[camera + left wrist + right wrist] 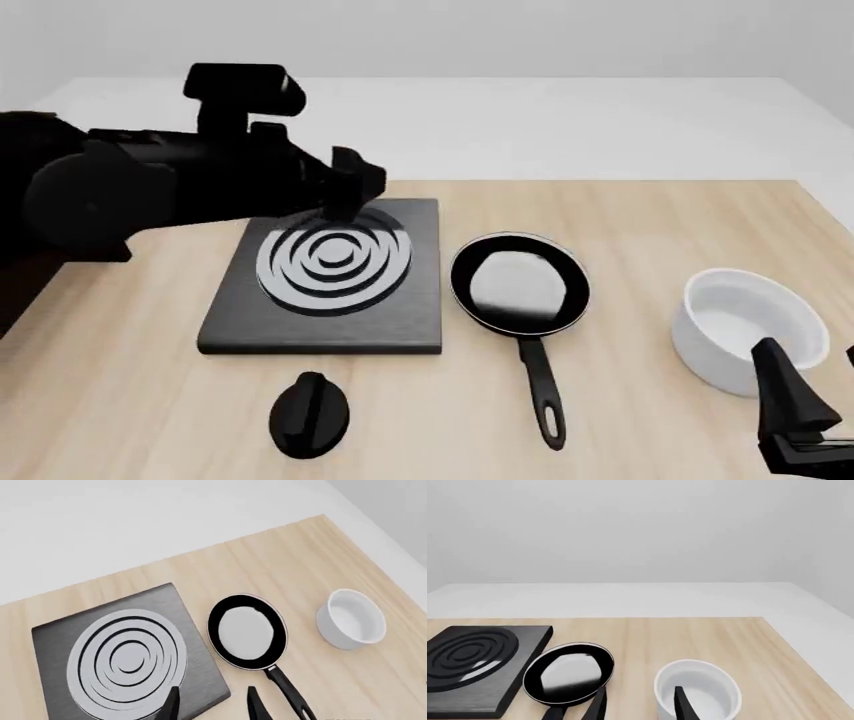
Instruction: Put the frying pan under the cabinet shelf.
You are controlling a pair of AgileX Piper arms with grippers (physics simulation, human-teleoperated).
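Leftmost, against the frame edge in the front view, only a dark brown sliver that may be the cabinet shelf (20,290). Next, hovering above the stove plate (327,262): the left claw (358,183), fingers spread, empty. Then the frying pan (521,283), flat on the counter (641,215) just beside the plate, handle pointing back toward the arms, ungrasped. Further right, a white bowl (747,328); lowest right, the right claw (798,415), parted, empty. Seemingly the approach step; next, likely lowering onto the handle and closing before moving the pan left.
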